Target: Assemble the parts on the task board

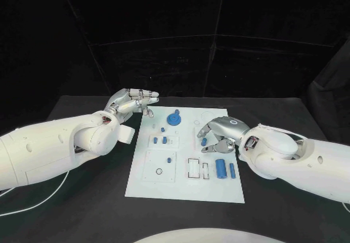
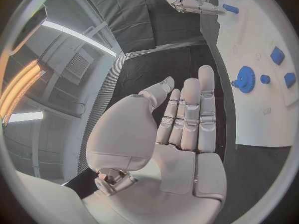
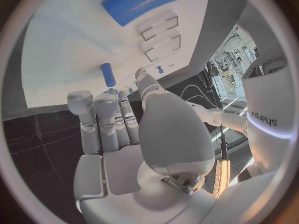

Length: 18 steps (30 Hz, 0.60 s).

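The white task board (image 1: 186,177) lies in the middle of the black table. A blue gear (image 1: 173,119) stands near its far edge, with small blue blocks (image 1: 160,139) just in front of it. At the near right lie a thick blue cylinder (image 1: 220,168) and a thin blue bar (image 1: 232,170). My left hand (image 1: 131,104) hovers at the board's far left corner, fingers stretched out and holding nothing (image 2: 187,119). The gear (image 2: 244,79) lies just beyond its fingertips. My right hand (image 1: 217,134) hangs over the board's right middle, empty (image 3: 121,124), with the cylinder (image 3: 140,2) and bar (image 3: 108,74) on the near side of it.
A short blue peg (image 1: 169,160) stands in a square plate at the board's near left, beside a round hole (image 1: 159,171). Two empty rectangular slots (image 1: 199,168) lie left of the cylinder. Black table (image 1: 80,202) surrounds the board, and a white cable (image 1: 36,202) trails at the near left.
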Motion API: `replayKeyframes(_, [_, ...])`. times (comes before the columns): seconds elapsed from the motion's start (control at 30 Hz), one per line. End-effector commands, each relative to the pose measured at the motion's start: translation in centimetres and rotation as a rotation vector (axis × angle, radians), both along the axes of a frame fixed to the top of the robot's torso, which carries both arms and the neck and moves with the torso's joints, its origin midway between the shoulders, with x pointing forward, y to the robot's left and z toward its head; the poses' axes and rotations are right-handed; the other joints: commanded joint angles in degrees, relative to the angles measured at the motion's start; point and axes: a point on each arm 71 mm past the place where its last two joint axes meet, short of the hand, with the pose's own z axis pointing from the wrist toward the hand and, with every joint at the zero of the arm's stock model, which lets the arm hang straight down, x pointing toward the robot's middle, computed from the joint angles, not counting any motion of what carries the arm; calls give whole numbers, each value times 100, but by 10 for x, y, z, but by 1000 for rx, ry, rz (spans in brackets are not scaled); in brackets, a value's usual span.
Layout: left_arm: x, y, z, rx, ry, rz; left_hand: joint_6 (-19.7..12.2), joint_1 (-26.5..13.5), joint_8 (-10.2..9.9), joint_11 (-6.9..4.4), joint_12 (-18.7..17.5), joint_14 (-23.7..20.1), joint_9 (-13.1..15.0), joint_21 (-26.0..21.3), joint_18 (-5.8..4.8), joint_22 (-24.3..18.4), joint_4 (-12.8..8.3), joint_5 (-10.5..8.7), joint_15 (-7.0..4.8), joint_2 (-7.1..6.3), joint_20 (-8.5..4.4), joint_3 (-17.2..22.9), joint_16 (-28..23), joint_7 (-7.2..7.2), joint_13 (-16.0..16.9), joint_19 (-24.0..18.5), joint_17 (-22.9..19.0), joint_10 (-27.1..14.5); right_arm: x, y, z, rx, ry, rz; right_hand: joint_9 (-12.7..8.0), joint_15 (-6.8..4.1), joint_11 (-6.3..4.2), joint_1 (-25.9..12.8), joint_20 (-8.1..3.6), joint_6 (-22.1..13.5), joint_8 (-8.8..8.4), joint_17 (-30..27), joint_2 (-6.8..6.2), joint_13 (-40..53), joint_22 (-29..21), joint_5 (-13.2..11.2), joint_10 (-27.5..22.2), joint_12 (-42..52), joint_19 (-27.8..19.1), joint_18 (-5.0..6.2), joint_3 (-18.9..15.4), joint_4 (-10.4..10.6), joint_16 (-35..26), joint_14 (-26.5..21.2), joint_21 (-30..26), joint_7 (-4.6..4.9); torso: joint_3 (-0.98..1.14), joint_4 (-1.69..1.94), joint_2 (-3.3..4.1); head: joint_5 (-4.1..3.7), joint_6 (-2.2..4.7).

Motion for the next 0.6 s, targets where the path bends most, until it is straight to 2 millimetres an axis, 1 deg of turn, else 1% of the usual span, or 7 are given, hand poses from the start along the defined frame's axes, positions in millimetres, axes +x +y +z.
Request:
replayKeyframes(0.03, [0, -2, 1, -9, -1, -14, -5, 4, 17, -5, 35, -38, -9, -34, 72, -9, -26, 26, -7, -25, -15, -8, -9, 20, -8, -13, -9, -40, 3, -2, -2, -48, 9, -28, 2, 10, 2, 111, 10, -33, -6, -23, 52, 2, -16, -16, -50, 42, -14, 35, -43, 19, -45, -1, -38, 8, -5, -2, 6, 15, 1])
replayKeyframes(0.1, [0, -2, 1, -9, -1, -14, -5, 4, 17, -5, 35, -38, -9, -34, 72, -9, -26, 26, -7, -25, -15, -8, -9, 20, -8, -13, -9, -40, 4, -3, -2, -52, 10, -30, 2, 8, 0, 186, 9, -33, -6, -36, 102, 2, -14, -9, -49, 67, -4, 34, -33, 19, -53, -1, -39, 7, -2, -6, 7, 20, 0])
replayKeyframes(0.23, [0, -2, 1, -9, 0, -15, -5, 4, 17, -5, 35, -38, -9, -34, 72, -9, -26, 26, -7, -25, -15, -8, -9, 20, -8, -13, -9, -40, 6, -3, -4, -66, 18, -36, 8, -10, -22, 347, -2, 14, 8, -47, 222, 11, 3, -16, 40, 156, 24, 30, 31, -19, -58, 4, -29, -11, -12, -2, 7, 9, -8])
replayKeyframes(0.33, [0, -1, 1, -8, 1, -15, -5, 4, 17, -5, 35, -38, -9, -34, 72, -9, -26, 26, -7, -25, -15, -8, -9, 20, -8, -13, -9, -40, 7, -4, -5, -77, 22, -41, 13, -31, -46, 481, -21, 85, 20, -37, 336, 7, 40, -120, 148, 229, 60, 22, 138, -68, -48, 13, -3, -7, -11, -5, 6, 10, -13])
replayKeyframes(0.4, [0, -1, 1, -8, 1, -14, -5, 4, 17, -5, 35, -38, -9, -34, 72, -9, -26, 26, -7, -25, -15, -8, -9, 20, -8, -13, -9, -40, 8, -3, -6, -81, 24, -41, 15, -43, -54, 550, -32, 142, 26, -23, 390, -4, 90, -183, 198, 248, 100, 9, 224, -97, -35, 21, 34, 14, -9, -5, 7, 11, -13])
replayKeyframes(0.5, [0, -1, 0, -8, 1, -14, -5, 4, 17, -5, 35, -38, -9, -34, 72, -9, -26, 26, -7, -25, -15, -8, -9, 20, -8, -13, -9, -40, 8, -2, -7, -86, 28, -35, 23, -72, -84, 623, -53, 284, 52, 188, 463, -11, 337, -251, 407, 294, 260, -41, 397, -114, 139, 85, 213, 34, -7, -3, 6, 5, -17])
replayKeyframes(0.6, [0, -1, 0, -8, 2, -14, -4, 1, 23, -4, 39, -45, -8, -40, 72, -14, -25, 26, -5, -24, -14, -10, -10, 19, -10, -17, -16, -47, 8, 1, -7, -91, 33, -26, 25, -113, -137, 675, -89, 417, 64, 456, 505, -15, 631, -314, 708, 301, 435, -99, 620, -112, 367, 159, 428, 13, -5, -3, 6, 8, -28])
